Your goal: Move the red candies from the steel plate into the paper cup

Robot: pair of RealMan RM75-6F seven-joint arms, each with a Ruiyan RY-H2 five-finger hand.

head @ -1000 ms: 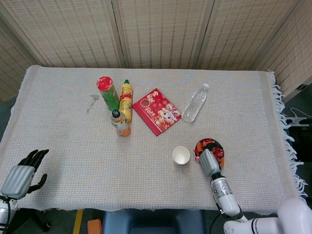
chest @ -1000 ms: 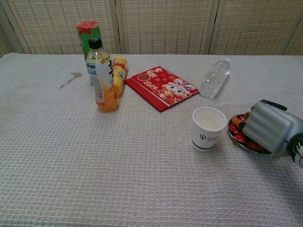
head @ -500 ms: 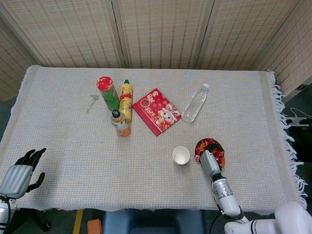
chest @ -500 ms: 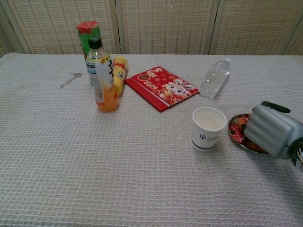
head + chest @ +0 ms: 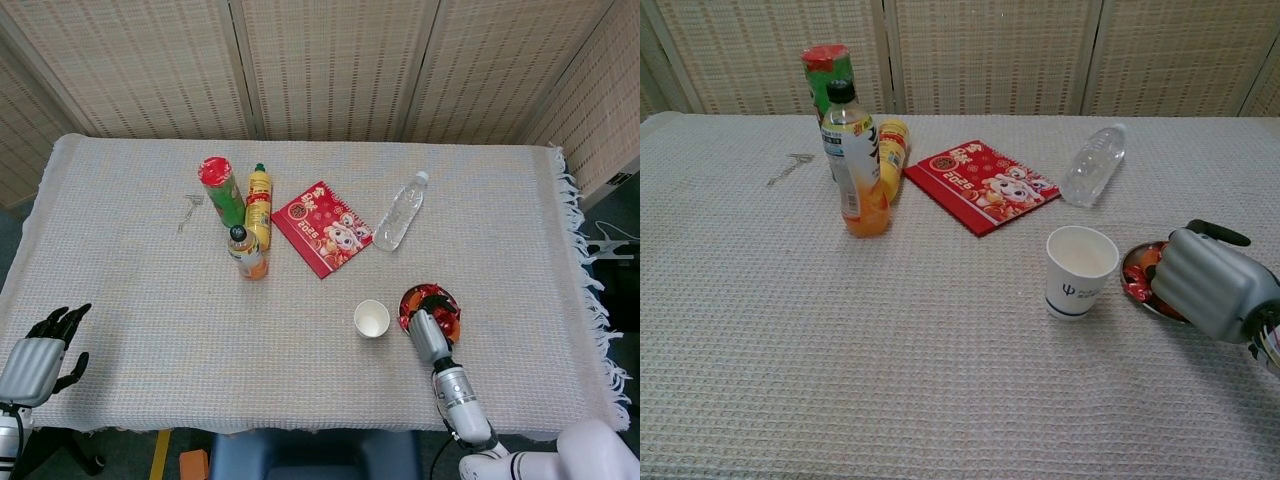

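The steel plate point(image 5: 405, 300) lies right of the white paper cup point(image 5: 372, 319), which stands upright and looks empty. Red candies point(image 5: 447, 312) fill the plate. My right hand point(image 5: 426, 336) hovers over the plate's near side, back up, fingers bent down toward the candies. In the chest view the right hand point(image 5: 1208, 284) hides most of the plate point(image 5: 1128, 287); some candies point(image 5: 1142, 271) show at its left edge, beside the cup point(image 5: 1081, 270). Whether the fingers hold a candy is hidden. My left hand point(image 5: 44, 354) hangs off the table's near left corner, fingers apart, empty.
At the back stand a green can with a red lid point(image 5: 219, 190), a yellow bottle point(image 5: 259, 205) and an orange drink bottle point(image 5: 246, 252). A red booklet point(image 5: 323, 228) and a clear bottle lying down point(image 5: 399, 212) sit behind the cup. A small metal piece point(image 5: 188, 211) lies far left.
My right hand has drawn back slightly toward the robot, uncovering more of the plate's left side. My left hand has shifted a little left at the table's corner.
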